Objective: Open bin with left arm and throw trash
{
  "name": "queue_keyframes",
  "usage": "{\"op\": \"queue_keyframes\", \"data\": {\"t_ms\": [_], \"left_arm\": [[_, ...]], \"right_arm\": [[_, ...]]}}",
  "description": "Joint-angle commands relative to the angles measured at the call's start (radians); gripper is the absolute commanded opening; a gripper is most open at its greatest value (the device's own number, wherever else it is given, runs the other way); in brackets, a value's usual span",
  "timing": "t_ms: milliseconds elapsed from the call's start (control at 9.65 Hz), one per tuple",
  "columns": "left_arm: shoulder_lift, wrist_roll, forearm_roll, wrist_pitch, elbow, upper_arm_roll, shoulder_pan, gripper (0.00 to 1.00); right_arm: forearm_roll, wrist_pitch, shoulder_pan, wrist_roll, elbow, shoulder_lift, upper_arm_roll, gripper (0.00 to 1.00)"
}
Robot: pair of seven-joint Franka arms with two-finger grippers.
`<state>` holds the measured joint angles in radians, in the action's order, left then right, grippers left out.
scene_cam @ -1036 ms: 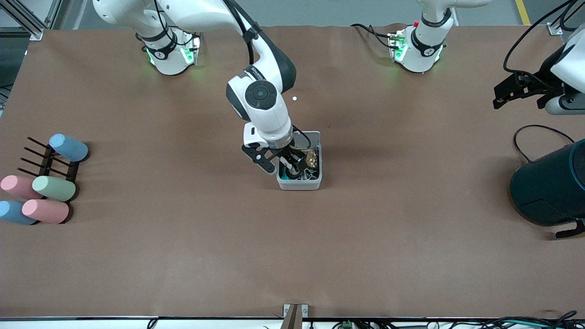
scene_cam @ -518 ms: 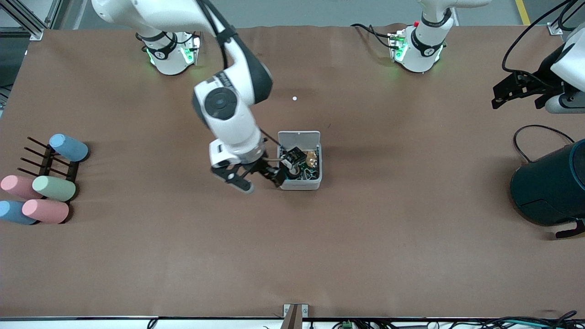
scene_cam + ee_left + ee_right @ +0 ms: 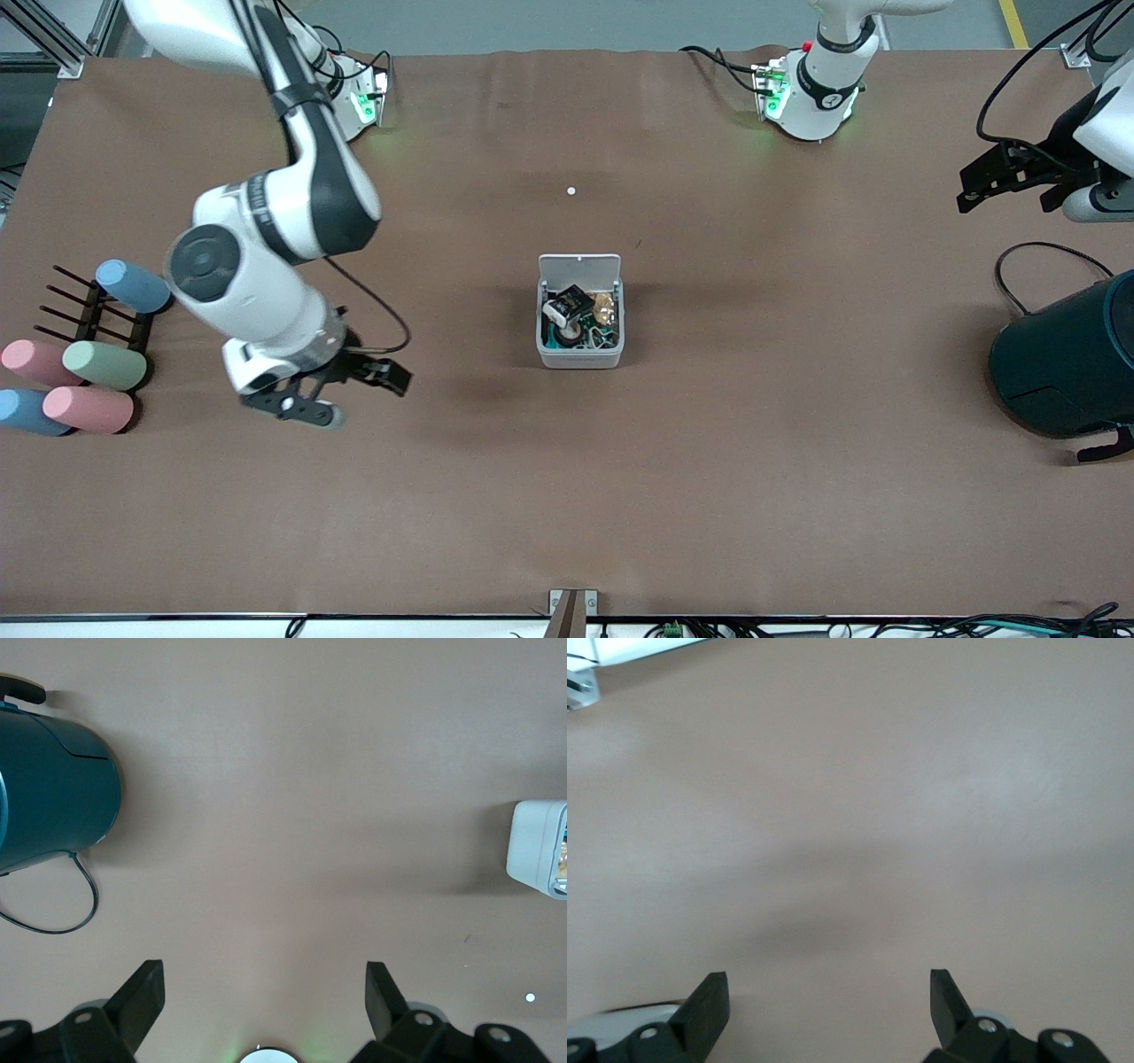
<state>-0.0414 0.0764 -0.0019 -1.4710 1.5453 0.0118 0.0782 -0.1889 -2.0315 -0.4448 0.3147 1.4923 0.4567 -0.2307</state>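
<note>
The small white-grey bin (image 3: 580, 356) stands at the middle of the table with its lid (image 3: 579, 266) up. Inside lie a black wrapper (image 3: 571, 305), a black tape roll (image 3: 567, 333) and other small bits. The bin's edge also shows in the left wrist view (image 3: 534, 847). My right gripper (image 3: 353, 395) is open and empty, over bare table between the bin and the pastel cylinders; it also shows in the right wrist view (image 3: 828, 1003). My left gripper (image 3: 1010, 189) is open and empty, waiting at the left arm's end of the table above the drum; it also shows in the left wrist view (image 3: 263, 994).
A big dark teal drum (image 3: 1067, 365) with a black cable (image 3: 1019, 266) lies at the left arm's end, also in the left wrist view (image 3: 55, 793). Pastel cylinders (image 3: 104, 365) on a black rack (image 3: 89, 310) lie at the right arm's end. A small white speck (image 3: 571, 190) lies farther from the front camera than the bin.
My right gripper has pulled out of the bin and swung toward the right arm's end, now empty and open. The black wrapper and tape roll stay in the bin. The left arm is still.
</note>
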Motion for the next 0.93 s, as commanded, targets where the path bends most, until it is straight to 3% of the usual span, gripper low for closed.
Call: {"op": "queue_keyframes", "data": {"t_ms": [0,415,622,829], "left_arm": [[-0.008,-0.017,-0.013,-0.017,0.000,-0.004,-0.002,1.00],[-0.005,-0.015,-0.007,-0.017,-0.004,-0.004,0.000,1.00],[-0.005,-0.015,-0.007,-0.015,-0.004,-0.004,-0.002,1.00],[-0.005,-0.017,-0.003,-0.014,-0.004,-0.006,-0.002,1.00]], "right_arm": [[0.017,0.004,0.133,-0.296,0.019,-0.021,0.021,1.00],[0.020,0.008,0.308,-0.579,0.017,-0.049,0.021,1.00],[0.020,0.023,0.365,-0.595,0.017,-0.085,0.019,1.00],[0.022,0.127,0.370,-0.579,0.008,-0.143,0.007,1.00]]}}
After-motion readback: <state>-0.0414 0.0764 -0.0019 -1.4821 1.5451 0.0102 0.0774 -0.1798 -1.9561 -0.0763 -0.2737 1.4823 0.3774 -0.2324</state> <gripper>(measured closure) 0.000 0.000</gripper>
